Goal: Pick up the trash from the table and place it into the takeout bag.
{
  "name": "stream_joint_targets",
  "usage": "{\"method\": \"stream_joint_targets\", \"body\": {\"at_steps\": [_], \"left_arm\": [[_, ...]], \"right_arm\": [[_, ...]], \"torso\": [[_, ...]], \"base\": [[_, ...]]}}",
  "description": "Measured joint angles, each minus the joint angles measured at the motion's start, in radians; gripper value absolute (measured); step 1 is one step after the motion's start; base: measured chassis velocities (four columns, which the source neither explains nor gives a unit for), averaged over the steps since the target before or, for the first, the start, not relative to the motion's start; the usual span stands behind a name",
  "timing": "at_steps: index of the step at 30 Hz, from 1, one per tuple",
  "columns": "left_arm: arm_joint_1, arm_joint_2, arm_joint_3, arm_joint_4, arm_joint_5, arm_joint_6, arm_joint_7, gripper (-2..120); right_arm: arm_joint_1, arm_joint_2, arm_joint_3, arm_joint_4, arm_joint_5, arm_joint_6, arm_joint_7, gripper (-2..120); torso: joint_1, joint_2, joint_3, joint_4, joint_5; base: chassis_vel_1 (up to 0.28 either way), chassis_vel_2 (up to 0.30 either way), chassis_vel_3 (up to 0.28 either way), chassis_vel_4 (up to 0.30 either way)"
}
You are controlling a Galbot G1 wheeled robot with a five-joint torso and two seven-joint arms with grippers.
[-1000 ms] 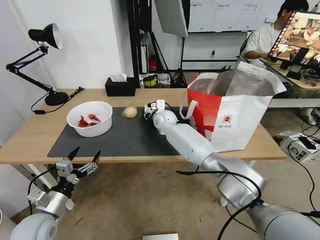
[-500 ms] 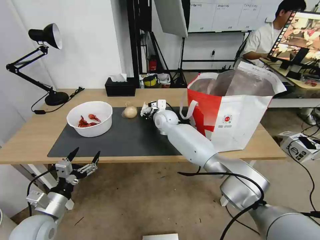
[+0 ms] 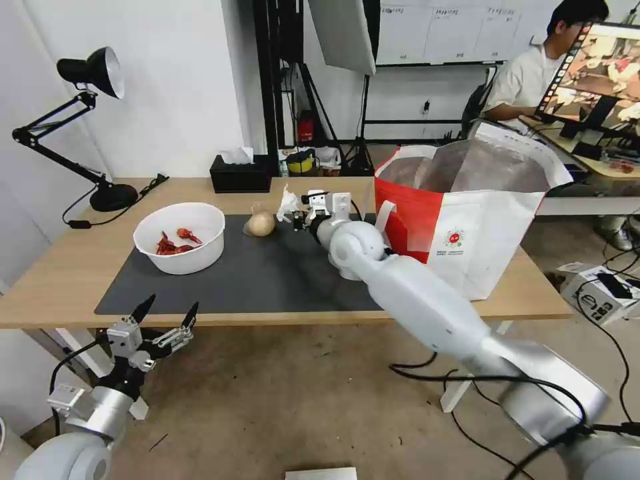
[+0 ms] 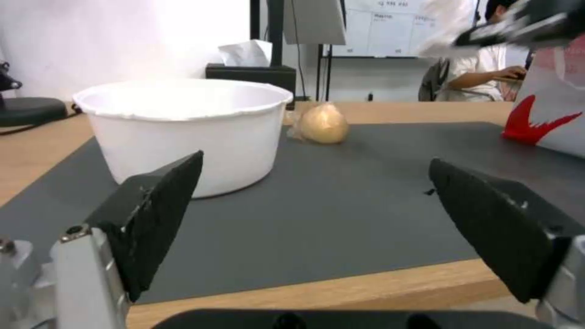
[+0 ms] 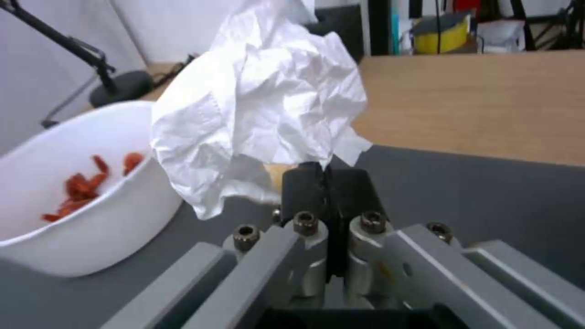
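The right gripper (image 3: 298, 217) was up off the dark mat (image 3: 253, 273), its jaws clenched tight on the crumpled white tissue (image 3: 287, 204), and the wrist view showed it plainly: the two black fingers (image 5: 305, 187) pressed together with the tissue ballooning out above them. The tissue hung in the air, clear of the table (image 3: 60, 267), just beside the beige lump (image 3: 259, 224) that sat on the mat's far edge. To the robot's right of the gripper stood the takeout bag (image 3: 467, 227), upright, mouth wide open, foil lining showing. Over on the left side of the mat sat the white bowl (image 3: 179, 237) with red shells in it, untouched. The left gripper (image 3: 164, 320) hung low in front of the table's near edge, jaws spread wide with nothing between them, looking across the mat at the bowl and the lump.
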Motion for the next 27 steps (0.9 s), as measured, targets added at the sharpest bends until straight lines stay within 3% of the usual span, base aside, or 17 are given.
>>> {"method": "stream_joint_targets", "body": {"at_steps": [6,10,17,27], "left_arm": [[0.002,0.004,0.001,-0.007,-0.001,0.0,-0.001,100],[-0.006,0.004,0.018,-0.008,0.0,0.001,-0.001,100],[-0.013,0.001,0.04,-0.007,0.005,0.003,-0.002,100],[-0.025,0.002,0.06,0.002,0.005,0.005,-0.003,100]], "right_arm": [[-0.118,-0.161,0.1,0.282,0.033,0.031,0.011,0],[-0.185,-0.204,0.18,0.358,-0.019,0.11,0.01,0],[-0.25,-0.228,0.318,0.4,-0.139,0.243,0.069,0],[-0.257,-0.322,0.425,0.391,-0.109,0.229,0.136,0]], "torso": [[0.0,0.0,0.0,0.0,-0.0001],[0.0,0.0,0.0,-0.0001,0.0],[0.0,0.0,0.0,0.0,0.0],[0.0,0.0,0.0,0.0,-0.0002]], "base": [[0.0,0.0,0.0,0.0],[0.0,0.0,0.0,0.0],[0.0,0.0,0.0,0.0],[0.0,0.0,0.0,0.0]]}}
